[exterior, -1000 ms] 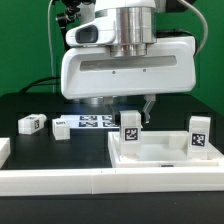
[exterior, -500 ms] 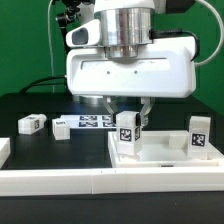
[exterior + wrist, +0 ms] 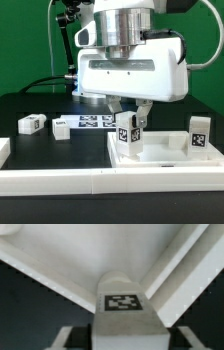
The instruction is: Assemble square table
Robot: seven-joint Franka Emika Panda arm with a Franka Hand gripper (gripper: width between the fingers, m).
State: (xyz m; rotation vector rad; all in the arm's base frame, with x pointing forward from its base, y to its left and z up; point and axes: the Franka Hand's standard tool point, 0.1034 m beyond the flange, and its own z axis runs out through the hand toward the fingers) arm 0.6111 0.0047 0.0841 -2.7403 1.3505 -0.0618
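Observation:
The square table's white slab (image 3: 165, 155) lies flat with its raised rim up. One tagged white leg (image 3: 127, 135) stands upright in its near-left corner, and a second leg (image 3: 198, 135) stands at the right. My gripper (image 3: 129, 118) is low over the left leg, one finger on each side. In the wrist view the leg (image 3: 122, 303) sits between the fingers (image 3: 64, 336). The gripper (image 3: 124, 336) is closed on the leg.
Two more tagged legs (image 3: 31, 123) (image 3: 62, 128) lie on the black table at the exterior view's left. The marker board (image 3: 95, 122) lies behind them. A long white rail wall (image 3: 60, 180) runs along the front, with a short end piece (image 3: 4, 150) at the left.
The hand has stayed low over the left leg, and both fingers now show on either side of it. The leg has turned about its upright axis. The other legs have not moved.

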